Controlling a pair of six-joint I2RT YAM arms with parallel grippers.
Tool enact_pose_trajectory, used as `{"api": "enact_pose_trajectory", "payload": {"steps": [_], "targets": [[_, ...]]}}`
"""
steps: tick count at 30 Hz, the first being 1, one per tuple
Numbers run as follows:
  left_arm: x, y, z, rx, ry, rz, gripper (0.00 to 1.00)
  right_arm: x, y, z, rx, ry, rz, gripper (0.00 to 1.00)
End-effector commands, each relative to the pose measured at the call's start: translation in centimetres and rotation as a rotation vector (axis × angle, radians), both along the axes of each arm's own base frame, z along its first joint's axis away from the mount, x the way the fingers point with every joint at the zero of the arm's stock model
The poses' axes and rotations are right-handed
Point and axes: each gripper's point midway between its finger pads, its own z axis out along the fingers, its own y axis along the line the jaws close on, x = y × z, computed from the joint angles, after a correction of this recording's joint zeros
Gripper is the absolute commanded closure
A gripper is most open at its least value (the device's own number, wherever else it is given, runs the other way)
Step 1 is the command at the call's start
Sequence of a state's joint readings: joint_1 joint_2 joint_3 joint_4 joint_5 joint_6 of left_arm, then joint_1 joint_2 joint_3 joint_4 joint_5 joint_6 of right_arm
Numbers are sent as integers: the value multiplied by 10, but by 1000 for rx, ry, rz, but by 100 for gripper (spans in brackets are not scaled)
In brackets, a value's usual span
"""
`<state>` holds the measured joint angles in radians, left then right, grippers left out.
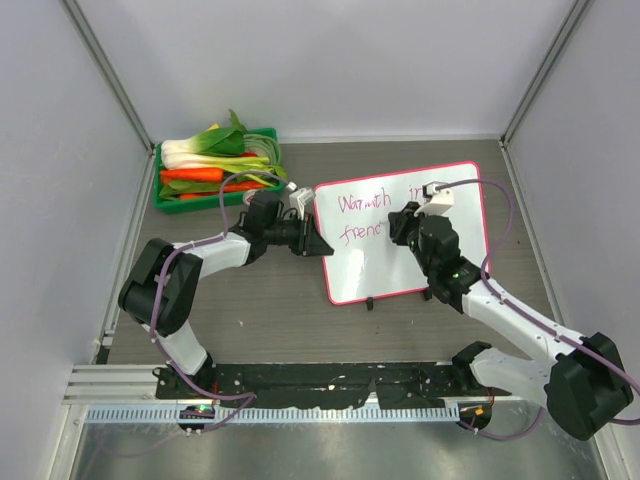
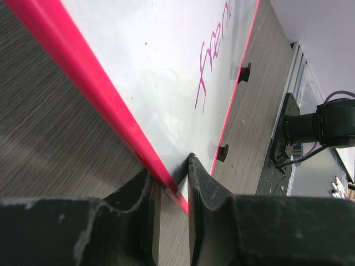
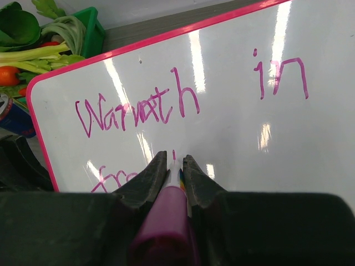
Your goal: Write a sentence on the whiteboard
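The whiteboard point(image 1: 400, 270) is a glossy white rectangle with a rounded pink-red frame point(image 2: 100, 97) and two small black feet point(image 1: 370, 303) on its near edge. It stands on the bench point(image 1: 260, 320), right of centre, with the green crate point(image 1: 165, 190) of vegetables point(image 1: 215, 150) to its far left. Its long axis runs left to right, the right end angled slightly farther away.

The sentence point(image 1: 362, 204) is thin magenta handwriting reading from the near side. "Warmth in" forms the upper line, and a second line below begins "fren".

The left tool point(image 2: 169, 177) is nearly closed, pinching the board's left edge with the pink frame between its fingers. The right tool point(image 3: 175, 163) is clamped on a magenta marker point(image 3: 166, 221), whose tip is at the board by the second line.
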<state>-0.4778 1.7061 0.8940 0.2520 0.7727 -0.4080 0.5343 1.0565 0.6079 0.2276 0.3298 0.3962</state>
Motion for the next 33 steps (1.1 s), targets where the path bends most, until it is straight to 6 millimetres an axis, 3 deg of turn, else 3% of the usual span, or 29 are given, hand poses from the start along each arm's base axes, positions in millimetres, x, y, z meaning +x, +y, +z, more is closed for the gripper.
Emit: {"api": "enact_pose_trajectory", "payload": {"steps": [1,18,33], "targets": [[-7,11,-47,161,-5,3,100,-5,-4,-4,-3,14,-3,98],[-7,11,-47,160,-6,3,100,-15,-4,-14,-15,45,24,98],[-7,11,-47,160,-6,3,100,-15,-8,-10,-22,35,11,98]]}}
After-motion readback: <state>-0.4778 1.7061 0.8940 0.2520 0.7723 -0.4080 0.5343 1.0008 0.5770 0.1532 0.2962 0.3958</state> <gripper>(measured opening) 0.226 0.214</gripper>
